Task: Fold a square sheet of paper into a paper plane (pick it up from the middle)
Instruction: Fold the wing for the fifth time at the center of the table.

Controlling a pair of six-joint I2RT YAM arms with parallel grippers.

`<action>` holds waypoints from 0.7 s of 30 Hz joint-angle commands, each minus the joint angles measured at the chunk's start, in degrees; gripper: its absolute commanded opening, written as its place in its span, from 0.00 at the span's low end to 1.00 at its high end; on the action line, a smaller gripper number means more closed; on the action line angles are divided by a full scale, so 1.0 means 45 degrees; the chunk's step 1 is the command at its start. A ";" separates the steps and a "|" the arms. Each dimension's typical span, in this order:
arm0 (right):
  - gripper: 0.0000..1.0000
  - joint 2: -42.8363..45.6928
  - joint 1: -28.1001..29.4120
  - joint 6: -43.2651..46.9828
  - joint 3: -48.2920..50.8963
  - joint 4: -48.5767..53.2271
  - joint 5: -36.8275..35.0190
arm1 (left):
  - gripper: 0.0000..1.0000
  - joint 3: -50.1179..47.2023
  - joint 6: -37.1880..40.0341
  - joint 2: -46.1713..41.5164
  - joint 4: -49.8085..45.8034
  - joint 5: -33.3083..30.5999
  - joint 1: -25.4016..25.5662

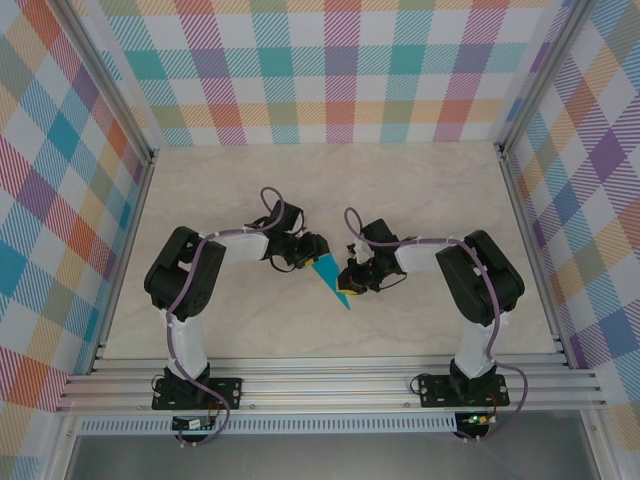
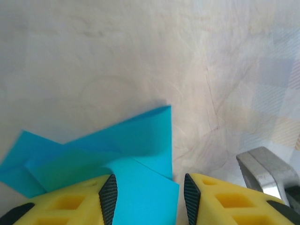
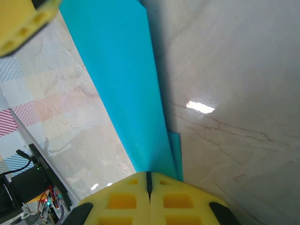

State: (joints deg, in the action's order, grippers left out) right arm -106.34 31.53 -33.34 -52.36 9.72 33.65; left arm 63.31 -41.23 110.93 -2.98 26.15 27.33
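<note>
Teal paper plane (image 1: 334,282), long axis diagonal, tip pointing near-right

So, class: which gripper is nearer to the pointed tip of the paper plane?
Right. The right gripper is shut on the paper plane near its narrow, pointed end. The left gripper sits at the wide end, with its jaws apart around the paper.

- The paper plane (image 1: 330,279) shows as a narrow teal wedge, its point turned toward the arm bases.
- The left gripper (image 1: 316,249) sits at the plane's wide far end, on its left side.
- The right gripper (image 1: 352,283), with yellow on it, meets the plane's right edge near the point.
- Under the plane lies the pale marbled table (image 1: 400,190). Well beyond the plane stands the checked wall (image 1: 330,70).
</note>
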 commanded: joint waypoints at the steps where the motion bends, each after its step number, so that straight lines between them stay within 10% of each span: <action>1: 0.00 -0.0977 0.0123 0.0398 0.0522 0.1730 -0.1353 | 0.45 0.0140 0.0685 0.0502 -0.0641 -0.1220 -0.0997; 21: 0.00 -0.1016 0.0123 0.0408 0.0185 0.1837 -0.1103 | 0.46 0.1499 0.1633 -0.0490 -0.2253 -0.0919 -0.2084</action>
State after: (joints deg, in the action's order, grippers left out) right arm -106.91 31.53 -32.29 -53.39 10.87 33.98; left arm 68.05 -36.10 112.14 -9.47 24.69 19.66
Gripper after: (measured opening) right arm 0.045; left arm 0.463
